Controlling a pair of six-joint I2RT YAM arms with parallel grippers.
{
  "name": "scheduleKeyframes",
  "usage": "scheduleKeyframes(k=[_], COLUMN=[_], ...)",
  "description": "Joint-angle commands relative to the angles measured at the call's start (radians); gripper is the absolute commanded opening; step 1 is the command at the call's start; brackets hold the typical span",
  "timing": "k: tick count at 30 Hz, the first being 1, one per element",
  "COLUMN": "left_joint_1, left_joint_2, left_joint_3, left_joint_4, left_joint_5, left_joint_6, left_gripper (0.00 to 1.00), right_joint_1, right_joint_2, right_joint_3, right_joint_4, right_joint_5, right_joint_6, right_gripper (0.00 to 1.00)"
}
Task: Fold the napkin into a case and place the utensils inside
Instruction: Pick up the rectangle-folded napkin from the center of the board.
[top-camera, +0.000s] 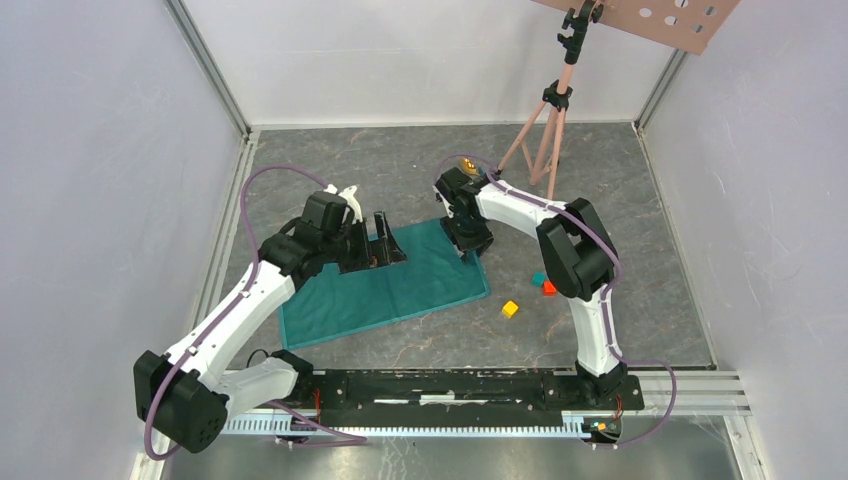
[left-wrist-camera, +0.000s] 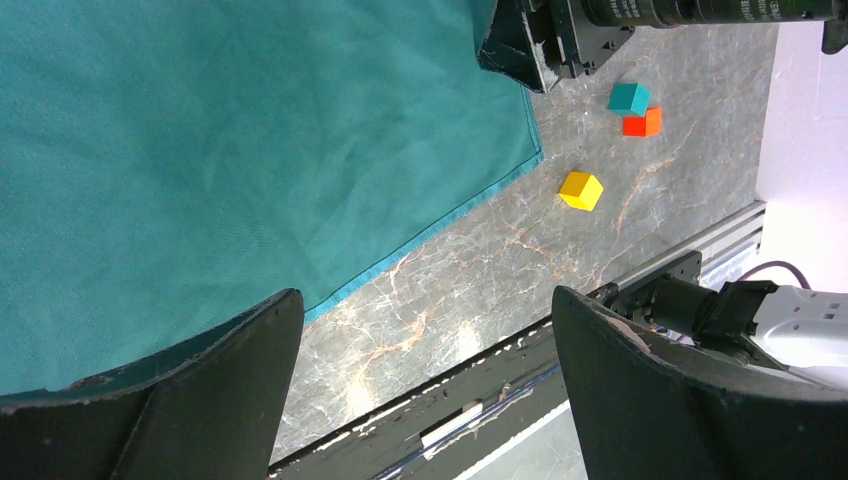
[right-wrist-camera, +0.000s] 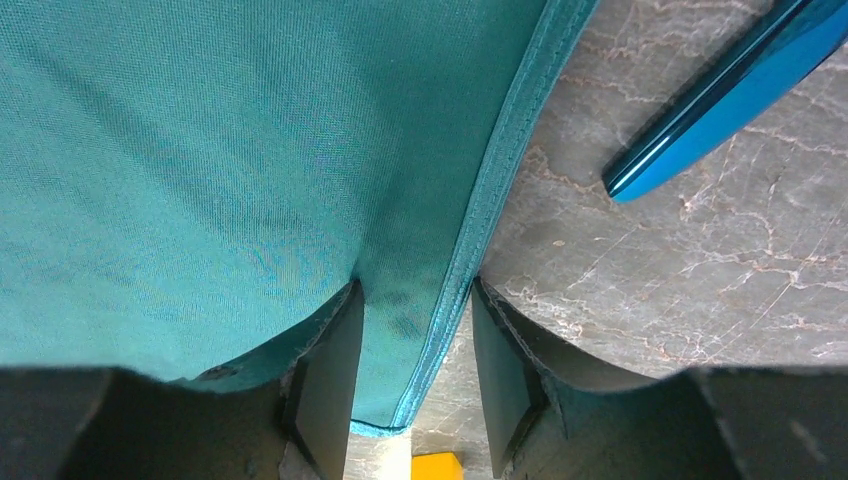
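Napkin flat and unfolded mid-bench. Right pincer low astride its far right hem, half apart, can't tell if clamped; likely setting up the fold. Left pincer wide apart, empty, over the cloth. Blue spoon handle near that hem.

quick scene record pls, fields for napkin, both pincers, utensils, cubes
napkin: teal, lying flat on the table, not yet a narrow case
left pincer: open wide, over the napkin, empty
right pincer: astride the napkin's right hem, cloth between its fingers, grip unclear
blue spoon handle: on the table beside that hem, outside the napkin
spoon: gold glint past the right arm, mostly hidden
cubes: yellow cube, red cube, teal cube, on the table right of the napkin
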Motion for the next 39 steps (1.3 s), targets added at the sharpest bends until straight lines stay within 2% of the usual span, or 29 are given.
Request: scheduleKeyframes(k=[1, 10, 20, 26, 39], left_joint_1=[0.007, 0.007, 0.008, 0.008, 0.009], left_joint_2=[-0.025, -0.022, -0.013, -0.018, -0.021], left_joint_3=[0.001, 0.003, 0.006, 0.004, 0.003], left_joint_4=[0.006, 0.005, 0.017, 0.013, 0.007], left_joint_5=[-0.009, -0.006, 0.010, 0.012, 0.006], left_joint_6=[0.042, 0.045, 0.043, 0.044, 0.054], left_gripper=[1.00, 1.00, 1.00, 1.00, 1.00], right_joint_1=[-0.012, -0.028, -0.031, -0.036, -0.044], right_joint_2=[0.028, 0.015, -0.059, -0.034, 0.001], right_joint_3=[0.022, -0.018, 0.095, 0.053, 0.009], right_joint_4=[0.019, 0.051, -0.021, -0.009, 0.012], right_joint_5=[-0.004, -0.033, -0.022, -0.016, -0.014], right_joint_6=[0.001, -0.004, -0.008, -0.005, -0.002], right_gripper=[0.50, 0.53, 0.55, 0.46, 0.48])
